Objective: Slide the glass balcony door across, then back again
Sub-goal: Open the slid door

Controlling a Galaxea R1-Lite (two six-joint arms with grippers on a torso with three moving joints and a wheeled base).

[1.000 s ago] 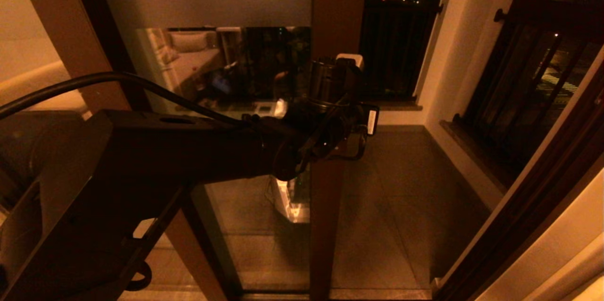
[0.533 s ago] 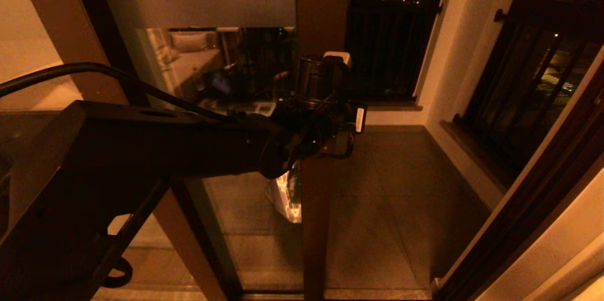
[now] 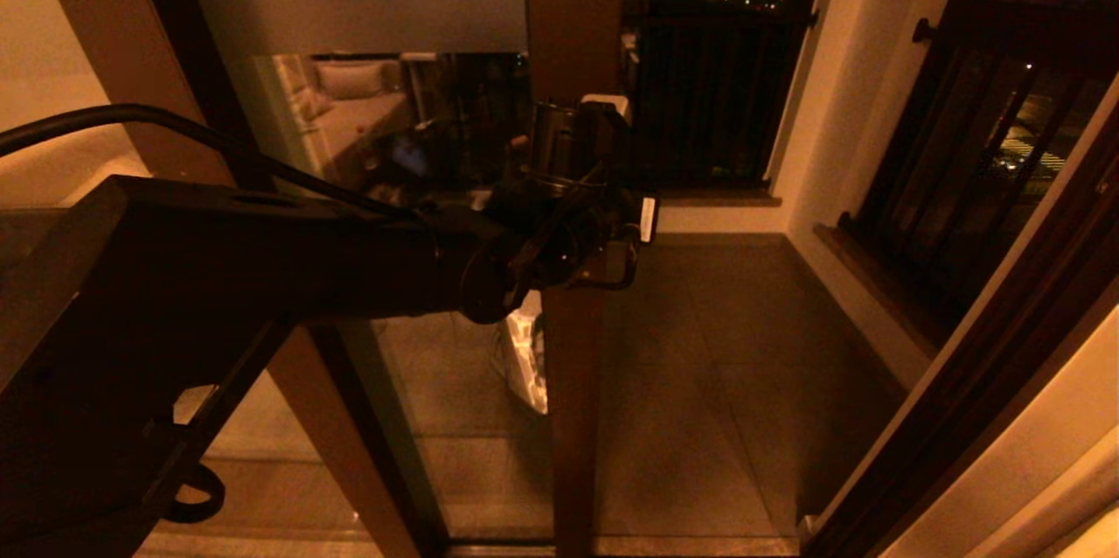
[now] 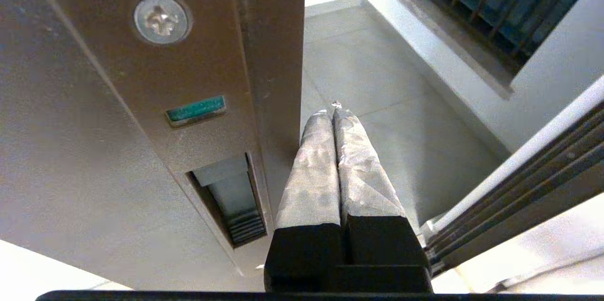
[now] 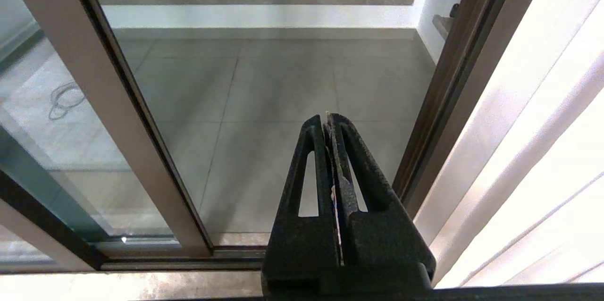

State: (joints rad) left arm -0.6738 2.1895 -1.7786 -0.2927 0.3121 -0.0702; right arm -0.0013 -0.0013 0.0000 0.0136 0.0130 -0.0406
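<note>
Head view: my left claw (image 3: pixel 612 256) at stile of glass balcony door (image 3: pixel 573 24), at mid-height; door partway across, opening to balcony floor (image 3: pixel 743 348) on its right.

Left wrist view: left claw (image 4: pixel 334 111) fingers pressed together, gripping nothing, lying along stile edge just beside slot handle (image 4: pixel 231 202). Judging: tall glazed panel is heavy, rigid, runs on track; push on metal stile or hook slot, never on glass.

Right wrist view: right claw (image 5: pixel 327 119) fingers together, empty, idle, facing doorway.
</note>
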